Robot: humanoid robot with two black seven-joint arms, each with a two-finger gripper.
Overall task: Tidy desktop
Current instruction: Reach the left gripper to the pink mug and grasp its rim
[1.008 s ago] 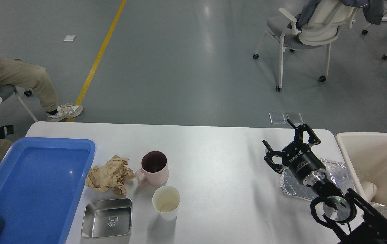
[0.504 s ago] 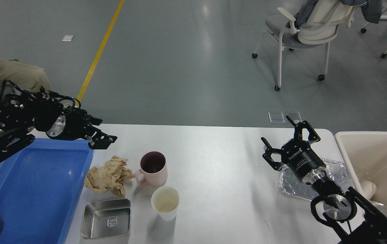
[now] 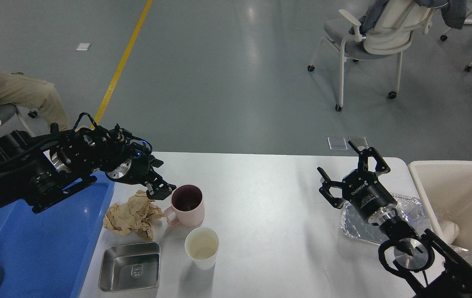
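Observation:
The white desktop (image 3: 269, 207) carries a crumpled brown paper (image 3: 131, 216), a pink mug (image 3: 187, 205), a white paper cup (image 3: 202, 247), a steel square tray (image 3: 130, 266) and a foil tray (image 3: 415, 212). My left gripper (image 3: 159, 188) hovers just above the paper's far edge, close to the mug's left side; its fingers are dark and I cannot tell their state. My right gripper (image 3: 349, 174) is open and empty above the desktop, just left of the foil tray.
A blue plastic tray (image 3: 33, 240) lies at the left edge. A cream bin (image 3: 463, 198) stands at the right. A seated person (image 3: 8, 91) is at far left, office chairs (image 3: 376, 37) stand beyond the table.
My left arm came into view from the left and swept right and down, from over the blue tray to above the crumpled paper beside the mug. The right arm barely moved.

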